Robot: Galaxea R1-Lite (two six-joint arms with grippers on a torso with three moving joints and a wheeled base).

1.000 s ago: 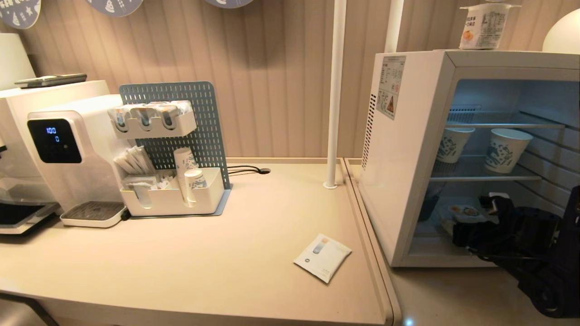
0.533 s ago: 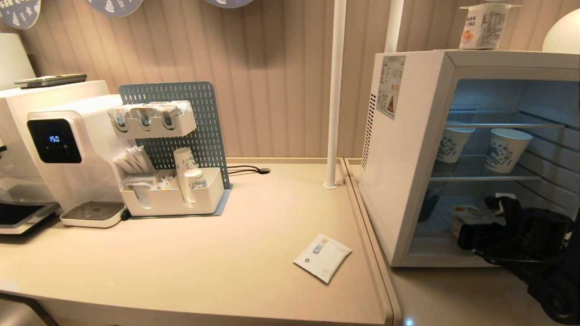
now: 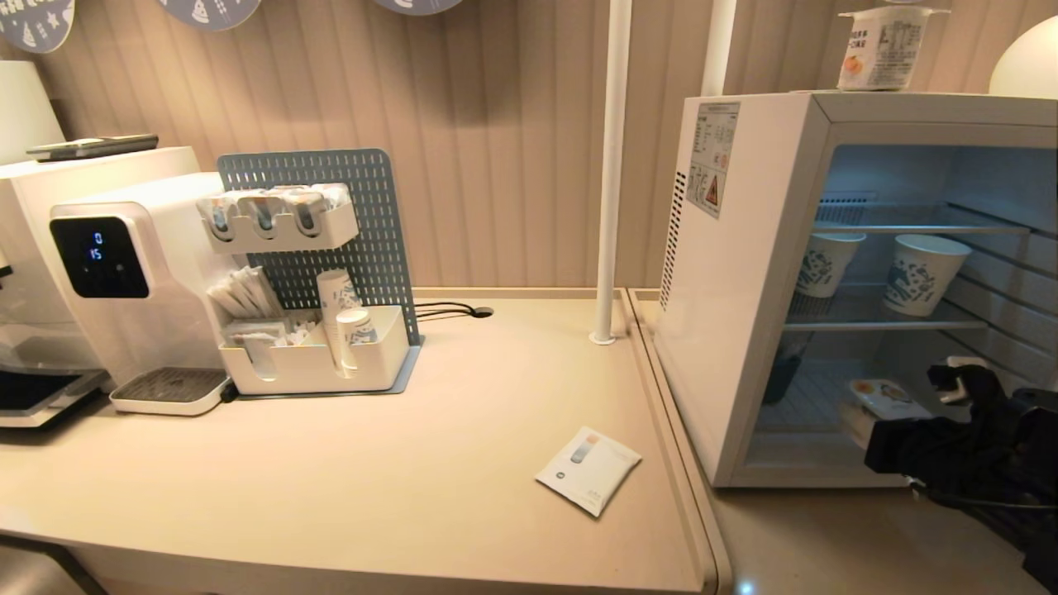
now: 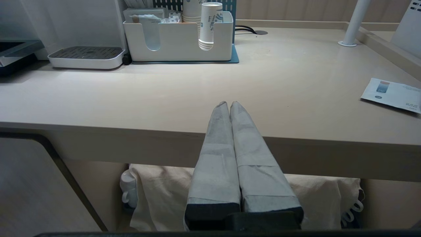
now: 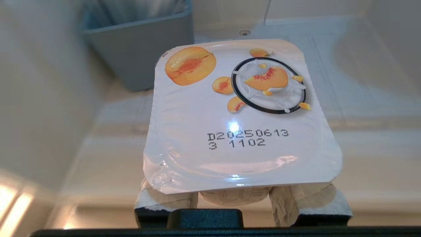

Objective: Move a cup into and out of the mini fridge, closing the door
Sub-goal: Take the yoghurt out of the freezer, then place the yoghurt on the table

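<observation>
Small white plastic cup (image 5: pixel 243 108) with peach-printed foil lid, clamped between the padded fingers (image 5: pixel 289 200) of the right gripper (image 3: pixel 888 417) in the bottom compartment of the boxy white mini fridge (image 3: pixel 744 273); drawn nearer the fridge's open front than a second ago, jaws narrowed onto it since then, so the taking-out looks under way, door unseen and yet to be closed. Counted outward from the fridge: two patterned paper cups (image 3: pixel 922 273) on its middle shelf, one second yogurt tub (image 3: pixel 884 45) on its roof, one flat sachet (image 3: pixel 588 468) on the counter beside it, left gripper (image 4: pixel 229 107) pressed together and empty, parked well away from it.
</observation>
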